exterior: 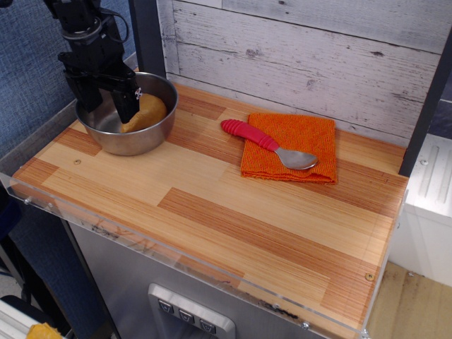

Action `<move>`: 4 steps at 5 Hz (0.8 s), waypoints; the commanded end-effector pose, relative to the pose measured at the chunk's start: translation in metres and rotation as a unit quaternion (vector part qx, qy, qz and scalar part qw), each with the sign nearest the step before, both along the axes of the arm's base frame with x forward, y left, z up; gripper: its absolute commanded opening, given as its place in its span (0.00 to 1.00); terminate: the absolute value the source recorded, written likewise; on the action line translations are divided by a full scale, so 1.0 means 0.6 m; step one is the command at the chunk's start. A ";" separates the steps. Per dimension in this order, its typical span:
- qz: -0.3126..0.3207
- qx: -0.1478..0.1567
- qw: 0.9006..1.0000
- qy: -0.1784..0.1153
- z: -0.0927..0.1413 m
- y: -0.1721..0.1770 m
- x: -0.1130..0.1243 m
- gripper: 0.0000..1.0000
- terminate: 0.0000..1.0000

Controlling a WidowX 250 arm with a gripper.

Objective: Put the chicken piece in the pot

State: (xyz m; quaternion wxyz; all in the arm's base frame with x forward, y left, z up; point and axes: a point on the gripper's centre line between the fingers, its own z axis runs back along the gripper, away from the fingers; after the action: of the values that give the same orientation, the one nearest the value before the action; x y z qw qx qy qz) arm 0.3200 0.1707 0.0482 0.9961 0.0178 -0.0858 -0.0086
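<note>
The chicken piece (pixel 147 111), a golden-tan drumstick, lies inside the pot (pixel 138 140), against its right inner wall. The pot is a shiny steel bowl at the back left corner of the wooden table. My black gripper (pixel 107 104) reaches down into the pot's left half, jaws spread wide and empty. Its right finger (pixel 130 106) stands in front of the chicken's left end and hides part of it. I cannot tell whether that finger touches the chicken.
A red-handled spoon (pixel 267 143) lies on a folded orange cloth (pixel 300 141) at the back middle. A plank wall runs behind the table, and a clear plastic lip (pixel 141 244) lines its front edge.
</note>
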 end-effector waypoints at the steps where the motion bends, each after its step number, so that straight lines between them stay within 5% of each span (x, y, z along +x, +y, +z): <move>1: -0.005 0.007 1.000 -0.027 0.045 0.006 -0.009 1.00 0.00; 4: -0.032 -0.003 0.996 -0.085 0.149 -0.044 0.024 1.00 0.00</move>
State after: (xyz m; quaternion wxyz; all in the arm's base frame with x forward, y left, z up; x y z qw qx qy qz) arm 0.3431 0.1359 0.1118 0.9898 -0.0069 -0.1374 -0.0365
